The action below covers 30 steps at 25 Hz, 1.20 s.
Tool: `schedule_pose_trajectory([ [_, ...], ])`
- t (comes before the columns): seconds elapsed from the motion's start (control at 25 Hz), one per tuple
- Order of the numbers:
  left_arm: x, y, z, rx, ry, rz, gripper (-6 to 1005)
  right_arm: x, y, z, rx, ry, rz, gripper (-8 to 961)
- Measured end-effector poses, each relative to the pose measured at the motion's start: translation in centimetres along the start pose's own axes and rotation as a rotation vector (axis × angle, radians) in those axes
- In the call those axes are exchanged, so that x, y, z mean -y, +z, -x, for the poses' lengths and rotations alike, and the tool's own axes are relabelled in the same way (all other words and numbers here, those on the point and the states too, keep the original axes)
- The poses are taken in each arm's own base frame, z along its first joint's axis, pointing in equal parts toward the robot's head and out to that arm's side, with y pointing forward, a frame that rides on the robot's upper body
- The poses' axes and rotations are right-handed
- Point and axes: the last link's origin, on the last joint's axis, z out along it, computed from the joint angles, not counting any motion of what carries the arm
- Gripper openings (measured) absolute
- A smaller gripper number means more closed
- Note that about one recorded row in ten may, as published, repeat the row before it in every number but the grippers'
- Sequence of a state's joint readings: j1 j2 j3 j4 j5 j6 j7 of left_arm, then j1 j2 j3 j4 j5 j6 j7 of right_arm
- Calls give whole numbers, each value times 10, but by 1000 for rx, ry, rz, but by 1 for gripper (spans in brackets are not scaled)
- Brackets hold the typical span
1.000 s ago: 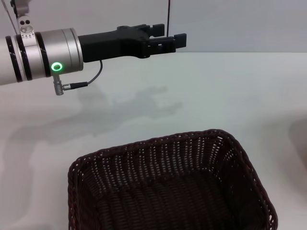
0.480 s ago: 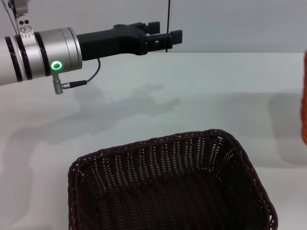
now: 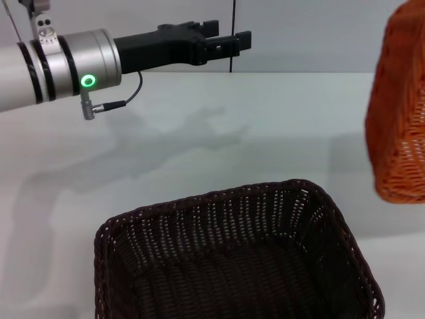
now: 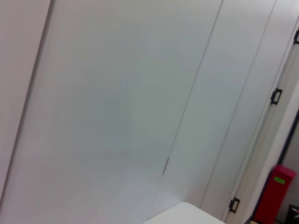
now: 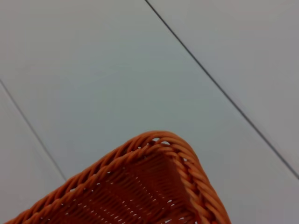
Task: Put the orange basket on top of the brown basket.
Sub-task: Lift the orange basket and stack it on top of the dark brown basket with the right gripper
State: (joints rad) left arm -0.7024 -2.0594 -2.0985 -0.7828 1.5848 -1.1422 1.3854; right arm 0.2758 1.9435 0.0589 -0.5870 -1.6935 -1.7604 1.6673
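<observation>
The brown basket [image 3: 222, 219] stands empty on the white table at the near centre of the head view. The orange basket [image 3: 398, 113] hangs in the air at the right edge, tilted, above and to the right of the brown one and partly cut off by the frame. Its braided corner fills the lower part of the right wrist view [image 5: 145, 186]. What holds it is out of view, and the right gripper does not show. My left gripper [image 3: 226, 36] is open and empty, held high over the far left of the table.
The white table [image 3: 279, 133] stretches back to a pale wall. The left wrist view shows wall panels, a white corner at the bottom and a red box [image 4: 275, 196] far off.
The orange basket has come in from the right edge and moved left, now showing much more. The left arm has shifted slightly.
</observation>
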Motion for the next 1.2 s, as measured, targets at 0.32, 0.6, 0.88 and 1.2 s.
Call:
schedule_pose_trajectory([
  [0.32,5,13,-13,-15,19,-45,862,-25,11,-51,-4,132,117,145],
  [0.6,14,22,-27,-59,16,-121,863,-50,21,-97,-37,252,216,145],
  [0.88,20,25,-34,-83,12,-162,863,-62,19,-123,-90,329,254,146],
  [1.2,27,30,-38,-88,15,-211,863,-75,18,-149,-190,343,293,146],
])
